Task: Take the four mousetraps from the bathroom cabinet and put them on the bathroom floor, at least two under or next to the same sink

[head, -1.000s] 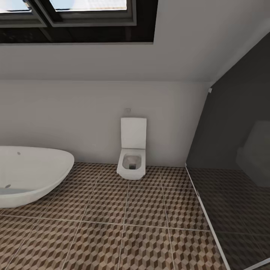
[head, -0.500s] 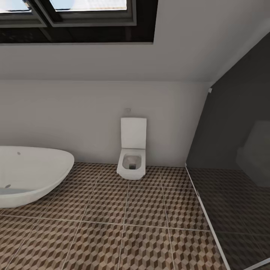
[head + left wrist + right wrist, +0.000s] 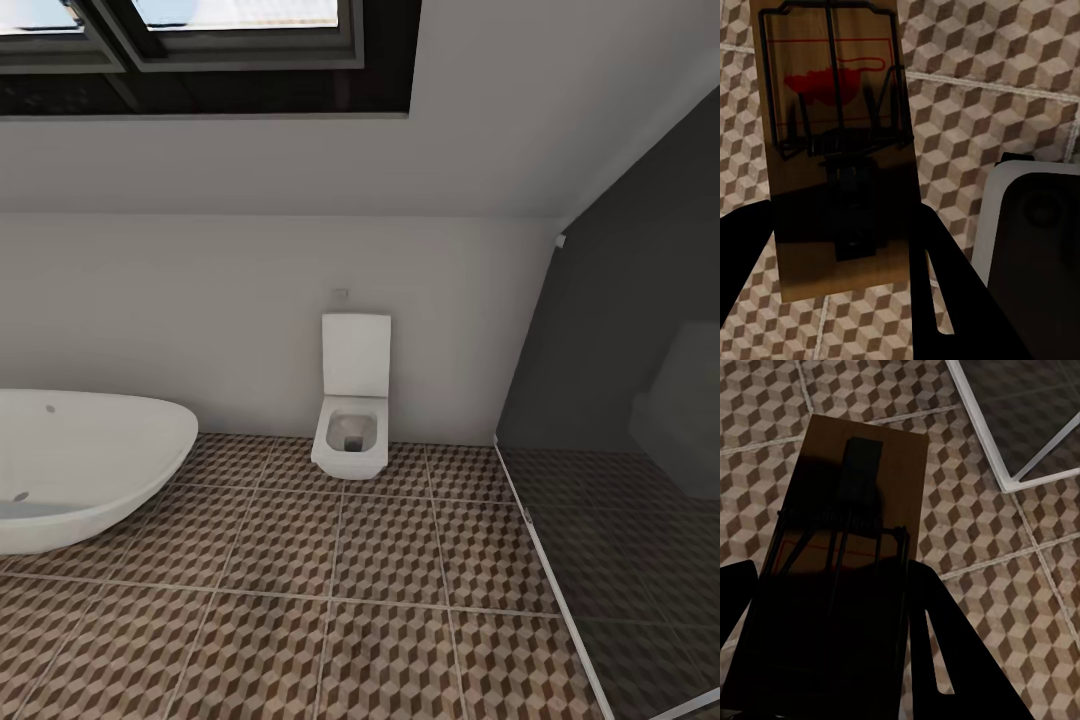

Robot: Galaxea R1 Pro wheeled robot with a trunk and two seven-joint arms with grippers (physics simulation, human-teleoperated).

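Observation:
In the left wrist view a tan mousetrap with a dark wire frame and a red spot sits between the dark fingers of my left gripper, which is shut on it above the cube-patterned bathroom floor. The right wrist view has another mousetrap held the same way by my right gripper, shut on it over the floor. The cabinet and the sink are out of view.
Ahead in the head view lie the patterned floor, a white bathtub at the left, a square white toilet against the pale wall, and a dark glass panel with a white floor rail at the right. Skylights sit in the sloped ceiling.

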